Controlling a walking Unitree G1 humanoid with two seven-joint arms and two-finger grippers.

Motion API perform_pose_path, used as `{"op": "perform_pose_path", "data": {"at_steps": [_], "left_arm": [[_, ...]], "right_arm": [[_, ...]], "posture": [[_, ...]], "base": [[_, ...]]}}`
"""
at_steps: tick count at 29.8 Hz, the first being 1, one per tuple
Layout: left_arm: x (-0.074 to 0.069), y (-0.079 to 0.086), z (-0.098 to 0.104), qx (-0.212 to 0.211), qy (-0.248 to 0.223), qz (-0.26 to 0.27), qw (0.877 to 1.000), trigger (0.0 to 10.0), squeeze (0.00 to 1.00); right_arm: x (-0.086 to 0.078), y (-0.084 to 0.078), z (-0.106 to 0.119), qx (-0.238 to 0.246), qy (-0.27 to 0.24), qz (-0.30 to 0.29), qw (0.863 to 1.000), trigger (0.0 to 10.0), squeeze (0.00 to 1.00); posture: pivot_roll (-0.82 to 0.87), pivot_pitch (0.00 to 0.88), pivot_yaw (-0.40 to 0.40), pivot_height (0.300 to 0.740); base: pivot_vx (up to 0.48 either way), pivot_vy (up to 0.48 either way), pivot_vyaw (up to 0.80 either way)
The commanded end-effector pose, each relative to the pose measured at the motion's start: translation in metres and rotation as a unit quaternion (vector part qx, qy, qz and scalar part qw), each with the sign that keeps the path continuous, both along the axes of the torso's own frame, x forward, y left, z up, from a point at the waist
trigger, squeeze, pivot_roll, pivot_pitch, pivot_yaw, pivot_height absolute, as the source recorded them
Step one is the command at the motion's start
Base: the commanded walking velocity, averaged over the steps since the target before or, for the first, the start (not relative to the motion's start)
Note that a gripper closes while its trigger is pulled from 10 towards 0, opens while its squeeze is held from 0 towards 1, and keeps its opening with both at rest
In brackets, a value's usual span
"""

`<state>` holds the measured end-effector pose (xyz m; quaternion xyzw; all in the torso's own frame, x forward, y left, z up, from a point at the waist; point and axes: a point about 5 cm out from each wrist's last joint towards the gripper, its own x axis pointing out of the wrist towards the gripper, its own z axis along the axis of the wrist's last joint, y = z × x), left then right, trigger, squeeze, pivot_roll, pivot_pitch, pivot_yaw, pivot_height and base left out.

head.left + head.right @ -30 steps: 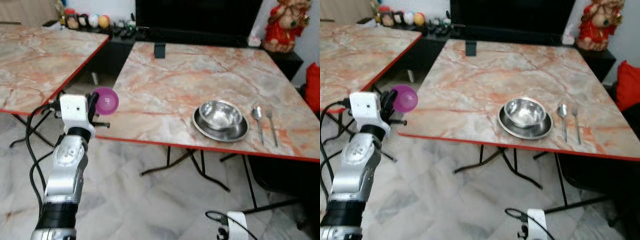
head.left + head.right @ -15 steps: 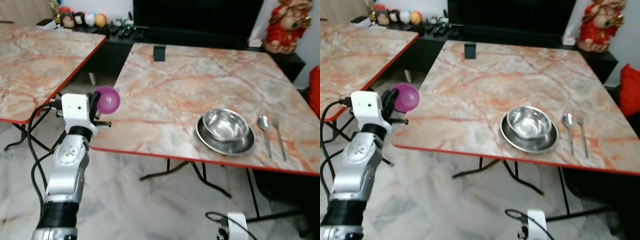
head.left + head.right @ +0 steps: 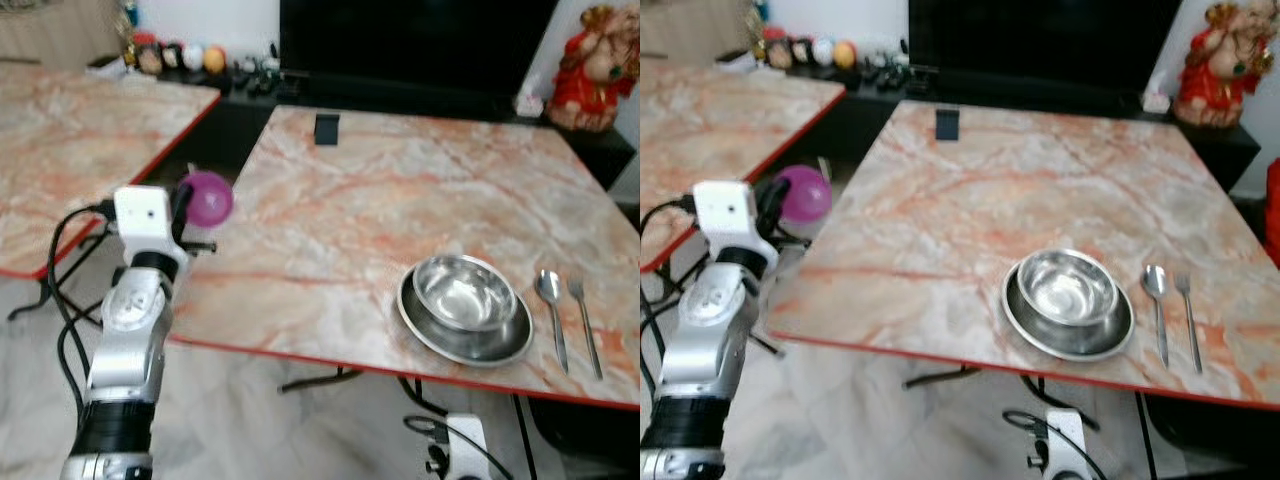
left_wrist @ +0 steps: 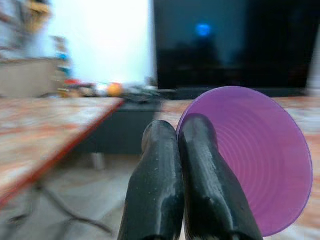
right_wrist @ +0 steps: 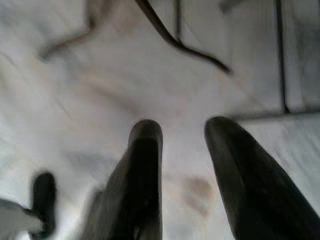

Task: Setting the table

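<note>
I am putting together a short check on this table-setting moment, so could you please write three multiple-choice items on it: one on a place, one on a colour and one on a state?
1. Where do the spoon and fork lie?
A. In the steel bowl
B. On the table, on the robot's right of the steel plate
C. On the floor

2. What colour is the cup in the left tool?
A. Purple
B. Green
C. White

3. How does the right tool stand?
A. Shut on a spoon
B. Shut on the plate
C. Open, holding nothing

Answers:
1 B, both rest on the marble table beside the steel plate, which carries the steel bowl.
2 A, the left wrist view shows it purple.
3 C, its fingers stand apart over the floor.
</note>
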<state>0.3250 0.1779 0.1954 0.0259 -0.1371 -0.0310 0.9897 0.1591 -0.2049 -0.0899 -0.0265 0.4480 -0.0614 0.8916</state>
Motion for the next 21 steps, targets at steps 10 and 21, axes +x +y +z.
{"op": "perform_pose_path", "data": {"at_steps": [10,21], "left_arm": [[0.0011,0.0044,0.0103,-0.001,-0.014,0.000,1.000,10.0,0.00],[0.0011,0.0060,0.0123,0.009,-0.019,0.007,1.000,10.0,0.00]], "right_arm": [[0.0066,0.0021,0.0025,0.003,-0.010,-0.001,1.000,10.0,0.00],[0.0068,0.0016,0.0026,0.002,-0.009,0.002,1.000,10.0,0.00]], "posture": [[0.11,0.000,-0.044,0.728],[0.11,0.000,-0.046,0.728]], "base": [[0.000,0.000,0.00],[0.000,-0.125,0.00]]}}
